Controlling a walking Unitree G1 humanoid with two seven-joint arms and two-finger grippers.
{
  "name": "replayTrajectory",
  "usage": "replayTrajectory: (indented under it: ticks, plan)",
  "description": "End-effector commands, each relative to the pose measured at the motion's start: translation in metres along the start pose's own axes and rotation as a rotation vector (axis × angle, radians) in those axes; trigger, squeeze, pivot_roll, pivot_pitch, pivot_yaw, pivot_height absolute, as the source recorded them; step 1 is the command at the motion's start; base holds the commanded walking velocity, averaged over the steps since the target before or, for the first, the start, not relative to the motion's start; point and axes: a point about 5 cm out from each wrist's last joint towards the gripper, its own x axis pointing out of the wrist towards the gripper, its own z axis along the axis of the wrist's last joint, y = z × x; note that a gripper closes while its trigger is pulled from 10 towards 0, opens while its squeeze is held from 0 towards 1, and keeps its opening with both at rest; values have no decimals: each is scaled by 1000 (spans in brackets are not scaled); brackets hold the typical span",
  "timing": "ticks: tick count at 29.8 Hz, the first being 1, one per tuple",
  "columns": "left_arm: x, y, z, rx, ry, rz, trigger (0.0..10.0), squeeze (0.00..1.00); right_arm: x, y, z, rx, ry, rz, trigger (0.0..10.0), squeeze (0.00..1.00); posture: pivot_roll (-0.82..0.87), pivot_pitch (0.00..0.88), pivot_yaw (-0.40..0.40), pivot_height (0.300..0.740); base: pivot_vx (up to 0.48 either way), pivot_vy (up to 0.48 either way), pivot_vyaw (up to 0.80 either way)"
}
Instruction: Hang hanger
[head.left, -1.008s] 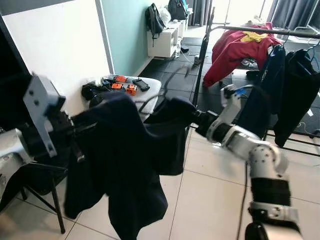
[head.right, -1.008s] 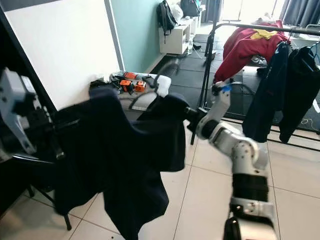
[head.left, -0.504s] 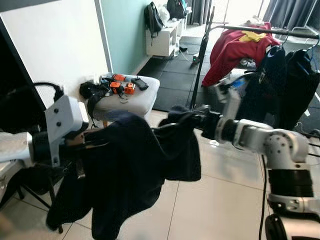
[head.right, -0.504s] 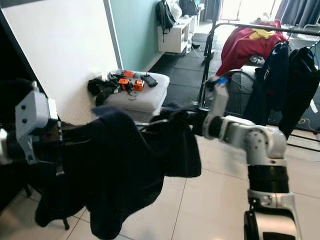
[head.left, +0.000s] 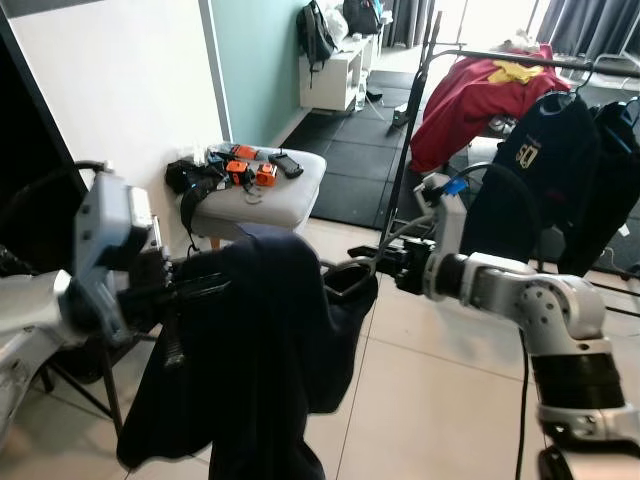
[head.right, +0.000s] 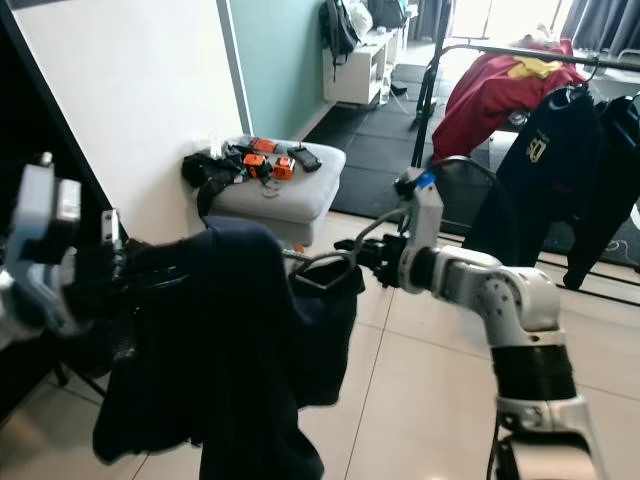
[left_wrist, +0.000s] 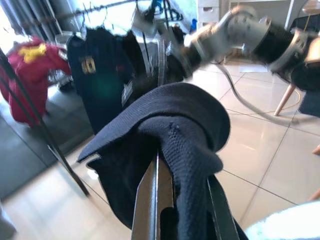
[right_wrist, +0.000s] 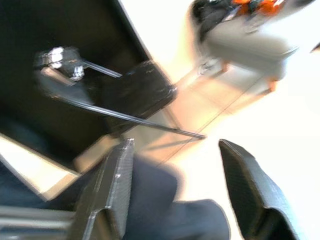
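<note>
A dark navy garment (head.left: 255, 350) on a hanger hangs limp in front of me. My left gripper (head.left: 195, 292) holds it at its left shoulder; in the left wrist view the fingers (left_wrist: 152, 200) are shut with the knitted fabric (left_wrist: 185, 130) bunched over and between them. The hanger's thin metal frame (head.right: 320, 272) sticks out of the garment's right side. My right gripper (head.left: 372, 262) sits just right of that wire with its fingers (right_wrist: 112, 185) spread open, dark cloth lying below them. The black clothes rail (head.left: 520, 60) crosses the back right.
A red garment (head.left: 465, 95) lies draped farther back, and dark tops (head.left: 525, 185) hang on the rail, whose post (head.left: 403, 160) stands just behind my right arm. A grey ottoman (head.left: 265, 195) with orange and black items stands by the white wall. A black folding chair (head.left: 85, 365) is at lower left.
The garment's right side has dropped off my right gripper, which now stands open beside the hanger wire. The cloth now hangs down from my left gripper. The camera has shifted slightly.
</note>
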Motion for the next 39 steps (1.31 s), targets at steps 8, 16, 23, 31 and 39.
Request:
replayTrajectory:
  ticks: [8,16,23,31,39]
  plan:
    - [-23,18,-4,26,67,132,0,0,-29,7,6,-180,0,180,10000,1000,-100,0,-10,740,0,0,0]
    - [-35,26,-15,-33,40,221,0,0,-52,-12,-23,-339,184,168,10000,1000,-104,0,-2,740,0,0,0]
    - [-40,29,-29,-115,-13,285,0,0,-58,-42,-53,-419,358,-21,10000,557,-113,0,4,740,0,0,0]
    - [-14,22,-28,-218,-207,324,2863,0,-31,-39,-32,-189,-9,-95,10000,0,-109,0,6,740,0,0,0]
    - [-1,21,-59,-415,-325,559,10000,0,-8,-31,-45,71,-220,-114,10000,0,-113,0,9,740,0,0,-366]
